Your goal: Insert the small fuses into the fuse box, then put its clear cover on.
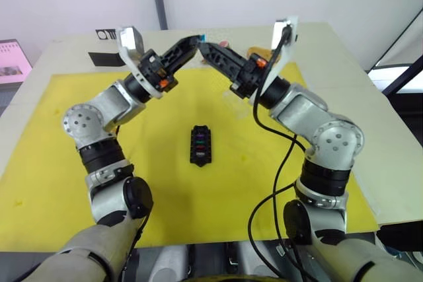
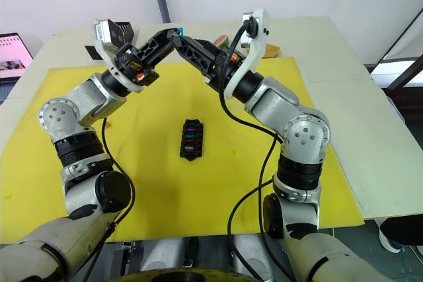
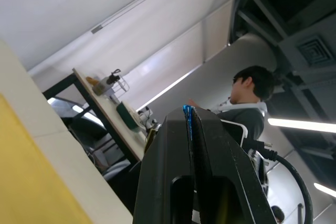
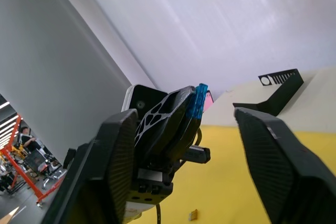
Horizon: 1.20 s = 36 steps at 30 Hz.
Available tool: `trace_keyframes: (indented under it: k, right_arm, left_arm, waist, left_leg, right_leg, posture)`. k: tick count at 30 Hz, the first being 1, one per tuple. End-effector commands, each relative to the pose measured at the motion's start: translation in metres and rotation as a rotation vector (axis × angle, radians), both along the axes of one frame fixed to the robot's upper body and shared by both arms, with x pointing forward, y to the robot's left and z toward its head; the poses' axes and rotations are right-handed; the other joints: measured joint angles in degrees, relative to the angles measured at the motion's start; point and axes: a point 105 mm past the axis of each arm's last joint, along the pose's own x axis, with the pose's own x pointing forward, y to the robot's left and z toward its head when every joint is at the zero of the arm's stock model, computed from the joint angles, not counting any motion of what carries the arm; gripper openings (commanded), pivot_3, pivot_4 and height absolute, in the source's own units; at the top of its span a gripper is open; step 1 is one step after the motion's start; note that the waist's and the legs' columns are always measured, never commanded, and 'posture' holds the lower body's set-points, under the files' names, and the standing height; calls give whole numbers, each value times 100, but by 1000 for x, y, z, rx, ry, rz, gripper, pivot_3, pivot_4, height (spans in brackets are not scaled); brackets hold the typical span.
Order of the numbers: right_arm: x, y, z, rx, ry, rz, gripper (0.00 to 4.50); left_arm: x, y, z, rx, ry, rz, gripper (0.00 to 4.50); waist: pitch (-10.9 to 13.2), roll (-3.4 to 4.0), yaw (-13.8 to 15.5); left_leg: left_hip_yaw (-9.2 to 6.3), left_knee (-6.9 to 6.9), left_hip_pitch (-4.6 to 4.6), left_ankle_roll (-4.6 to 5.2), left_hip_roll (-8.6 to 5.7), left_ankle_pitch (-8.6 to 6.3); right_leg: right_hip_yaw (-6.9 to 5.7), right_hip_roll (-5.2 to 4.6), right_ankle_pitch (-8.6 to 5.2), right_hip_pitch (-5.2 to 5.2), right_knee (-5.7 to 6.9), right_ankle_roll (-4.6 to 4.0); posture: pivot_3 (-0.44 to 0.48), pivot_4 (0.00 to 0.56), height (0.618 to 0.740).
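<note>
Fuse (image 4: pixel 199 100) pinched in left pincer (image 1: pixel 196 39) — aloft.

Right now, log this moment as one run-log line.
left tool: shut on blue fuse, raised | right tool: open, facing it | fuse box: on yellow mat, several fuses in

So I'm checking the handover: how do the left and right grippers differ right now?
The left gripper is shut on a small blue translucent fuse; the right gripper is open and holds nothing. The left gripper's tip sits between the right gripper's spread fingers. Both are raised above the yellow mat, beyond the black fuse box.
</note>
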Motion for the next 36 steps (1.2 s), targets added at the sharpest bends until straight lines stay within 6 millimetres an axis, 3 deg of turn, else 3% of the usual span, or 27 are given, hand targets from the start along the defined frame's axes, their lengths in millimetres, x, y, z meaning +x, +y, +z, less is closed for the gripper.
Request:
trace_keyframes:
  k: [1, 10, 13, 15, 36]
  right_arm:
    - [-4, 2, 13, 24, -39, 20, 3329]
    - [-3, 3, 15, 43, -22, 27, 3329]
    - [-3, 4, 14, 40, -22, 31, 2491]
    - [-4, 4, 15, 39, -21, 33, 1548]
    - [-7, 1, 16, 64, -6, 50, 1548]
  left_arm:
    - [-7, 2, 12, -12, -56, 1, 0]
    - [-8, -2, 15, -12, -60, 3, 0]
    - [-9, -3, 16, -12, -61, 1, 0]
    - [-9, -4, 17, -13, -62, -1, 0]
    - [-6, -2, 14, -17, -59, -3, 0]
  waist:
    - [0, 0, 0]
    - [0, 0, 5]
    - [0, 0, 3]
    - [0, 0, 1]
    - [0, 0, 7]
  left_leg:
    - [0, 0, 0, 0, 0, 0]
    - [0, 0, 0, 1, 0, 0]
    - [0, 0, 0, 1, 0, 0]
    - [0, 0, 0, 1, 0, 0]
    - [0, 0, -1, 4, 0, -1]
  right_leg:
    - [0, 0, 0, 0, 0, 0]
    - [0, 0, 0, 1, -1, 0]
    - [0, 0, 0, 1, -2, 0]
    - [0, 0, 0, 1, -2, 0]
    - [0, 1, 0, 2, -5, 0]
  posture:
    - [0, 150, 740]
    - [0, 150, 740]
    - [0, 150, 740]
    - [0, 150, 740]
    - [0, 150, 740]
